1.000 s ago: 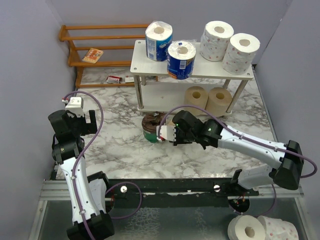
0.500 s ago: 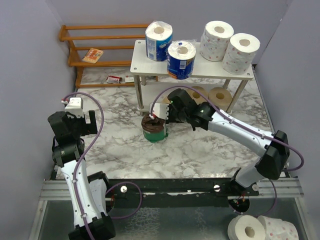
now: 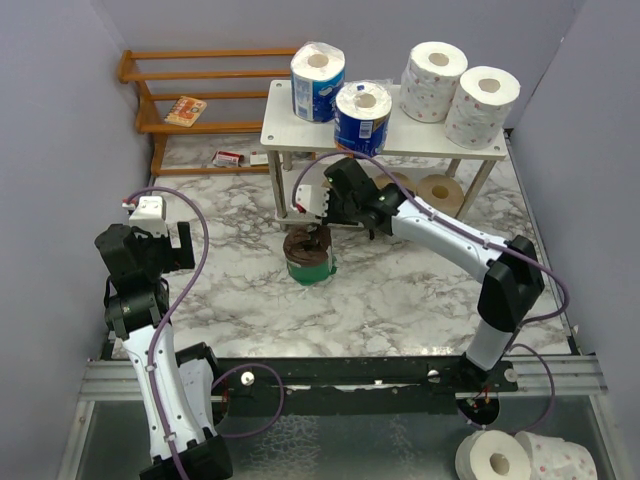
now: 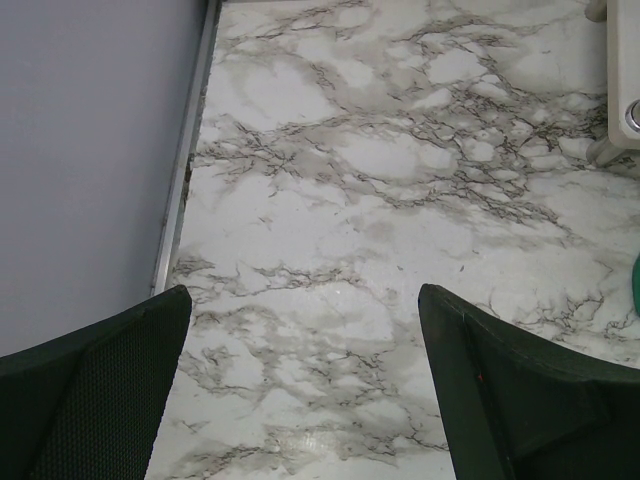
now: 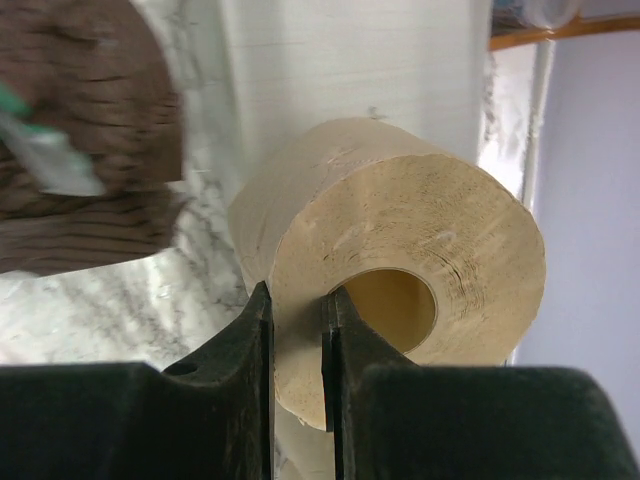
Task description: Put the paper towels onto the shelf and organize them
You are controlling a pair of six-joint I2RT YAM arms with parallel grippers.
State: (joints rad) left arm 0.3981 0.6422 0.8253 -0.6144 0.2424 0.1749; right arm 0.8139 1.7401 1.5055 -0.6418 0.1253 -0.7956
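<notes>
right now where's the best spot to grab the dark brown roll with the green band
Come from above. The dark brown roll stands on end on the table, flat end up, and looks too fat to span. Pinch its wall: one finger down the core, one outside, as the right pincer holds the tan roll.

You have no text, brand or number here that can be read. The two blue-wrapped rolls (image 3: 317,82) (image 3: 362,118) carry white printing on their wrappers, but it is too small to make out. The same goes for the orange packet (image 3: 186,110) on the orange rack (image 3: 210,54) and the small red-and-white box (image 3: 228,158). The green-and-white label on the dark brown roll (image 5: 85,120) is blurred in your right wrist view.
</notes>
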